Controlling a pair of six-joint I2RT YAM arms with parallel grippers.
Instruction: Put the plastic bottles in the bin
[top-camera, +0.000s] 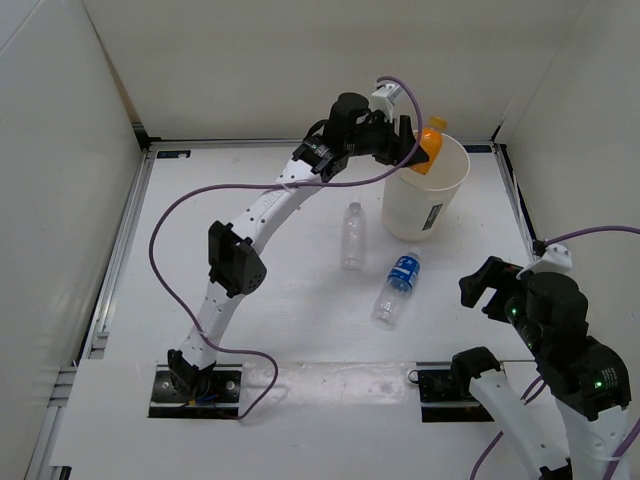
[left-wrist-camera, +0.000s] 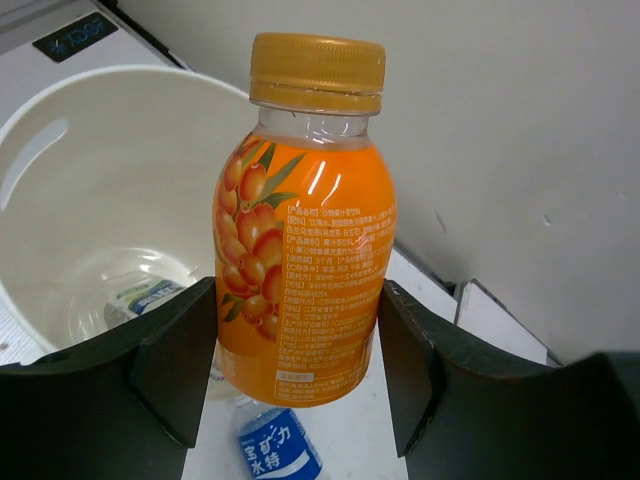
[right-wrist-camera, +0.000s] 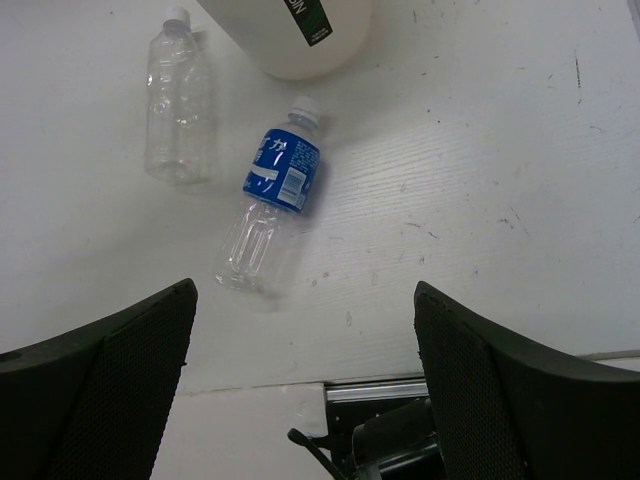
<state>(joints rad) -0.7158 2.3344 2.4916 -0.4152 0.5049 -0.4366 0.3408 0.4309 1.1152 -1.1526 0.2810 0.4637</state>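
My left gripper (top-camera: 413, 150) is shut on the orange bottle (top-camera: 431, 143) and holds it tilted above the far rim of the cream-white bin (top-camera: 408, 208). In the left wrist view the fingers (left-wrist-camera: 175, 360) clamp its lower body (left-wrist-camera: 305, 240), with the open bin (left-wrist-camera: 110, 170) to the left. A clear bottle (left-wrist-camera: 140, 296) lies on the bin's floor. A second clear bottle (top-camera: 352, 236) and the blue-labelled bottle (top-camera: 398, 287) lie on the table in front of the bin. Both show in the right wrist view (right-wrist-camera: 176, 98), (right-wrist-camera: 272, 205). My right gripper (top-camera: 487, 290) is open and empty at the near right (right-wrist-camera: 305, 290).
White walls close in the table on the left, back and right. A metal rail (top-camera: 120, 250) runs along the left edge. Purple cables (top-camera: 165, 225) loop from both arms. The right arm's base plate (right-wrist-camera: 400, 400) lies below its fingers.
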